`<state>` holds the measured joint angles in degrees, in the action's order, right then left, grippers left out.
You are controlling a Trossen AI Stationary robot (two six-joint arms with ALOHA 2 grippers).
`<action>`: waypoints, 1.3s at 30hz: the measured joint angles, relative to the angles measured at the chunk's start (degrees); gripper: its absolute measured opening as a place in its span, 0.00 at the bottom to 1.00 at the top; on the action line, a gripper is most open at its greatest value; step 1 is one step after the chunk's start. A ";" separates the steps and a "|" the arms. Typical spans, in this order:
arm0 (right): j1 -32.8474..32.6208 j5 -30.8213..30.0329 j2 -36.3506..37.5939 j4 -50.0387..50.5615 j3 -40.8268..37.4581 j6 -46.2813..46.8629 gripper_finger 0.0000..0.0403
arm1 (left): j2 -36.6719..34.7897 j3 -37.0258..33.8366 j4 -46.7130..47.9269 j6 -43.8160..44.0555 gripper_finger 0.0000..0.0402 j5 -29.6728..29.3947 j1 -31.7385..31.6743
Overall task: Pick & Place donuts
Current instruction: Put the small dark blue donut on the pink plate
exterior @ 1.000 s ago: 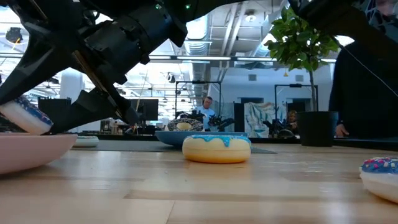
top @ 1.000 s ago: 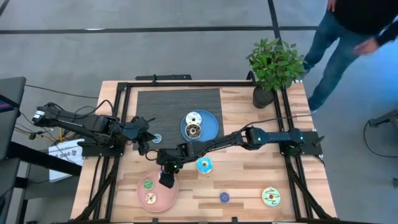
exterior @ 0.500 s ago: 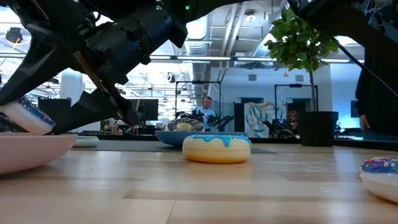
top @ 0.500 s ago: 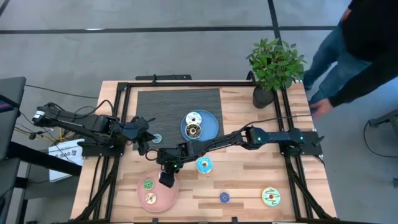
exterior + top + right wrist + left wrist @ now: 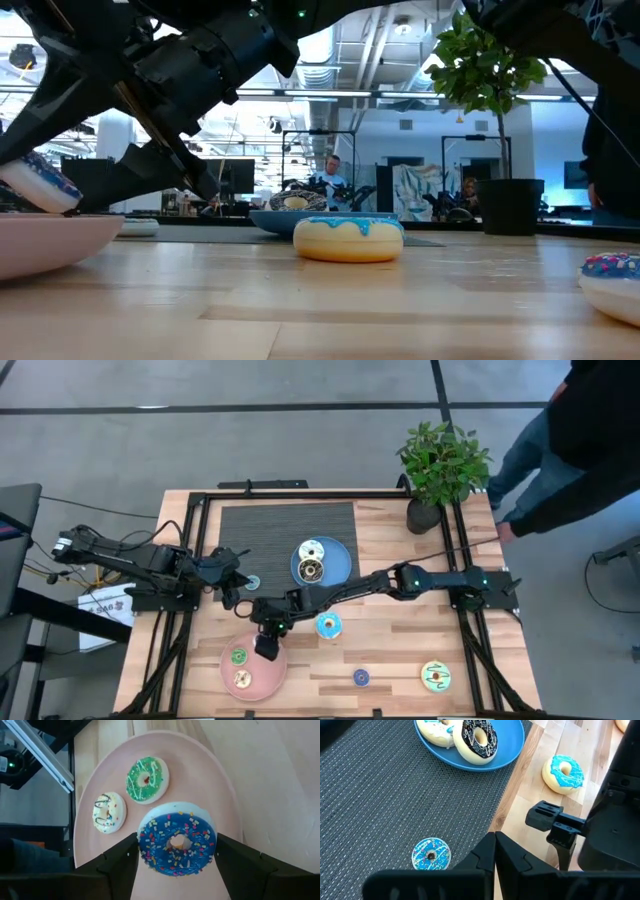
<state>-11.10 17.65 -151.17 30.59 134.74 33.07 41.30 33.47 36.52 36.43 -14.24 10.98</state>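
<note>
My right gripper (image 5: 267, 650) hangs over the pink plate (image 5: 262, 682), holding a blue sprinkled donut (image 5: 177, 840); the low view shows that donut (image 5: 38, 187) tilted above the plate's rim (image 5: 60, 228). A green donut (image 5: 147, 779) and a cream donut (image 5: 109, 812) lie flat in the plate. A white donut (image 5: 311, 550) and a brown one (image 5: 311, 569) lie on the blue plate (image 5: 340, 563). A teal donut (image 5: 329, 626) rests on the wood. My left gripper (image 5: 494, 837) waits shut at the mat's left edge, near a tiny teal donut (image 5: 431, 854). My right gripper pinches the blue sprinkled donut across its width, one finger (image 5: 122, 857) on each side of the outer rim (image 5: 143, 845). The fingers slant down toward the table's near left. The donut is tilted, icing up, over the pink plate; whether it touches the plate I cannot tell.
A tiny blue donut (image 5: 361, 677) and a yellow-green donut (image 5: 436, 676) lie near the front edge. A potted plant (image 5: 440, 465) stands at the far right corner, with a person (image 5: 580, 440) beyond it. A dark mat (image 5: 270, 530) covers the far middle.
Both arms and all donuts have kept still. The person beyond the table's far right corner has shifted about.
</note>
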 joint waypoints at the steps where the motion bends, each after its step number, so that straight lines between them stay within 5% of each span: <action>1: -0.09 -0.30 0.00 -0.16 0.00 -0.19 0.60 | 0.00 0.00 -0.03 0.14 0.00 0.00 -0.02; 39: 0.64 0.38 0.00 -0.78 -0.02 1.43 0.60 | 0.00 0.00 0.08 0.13 0.00 0.17 -0.02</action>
<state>-10.46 18.03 -151.17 29.80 134.72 34.50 41.30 33.47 36.60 36.56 -14.07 10.96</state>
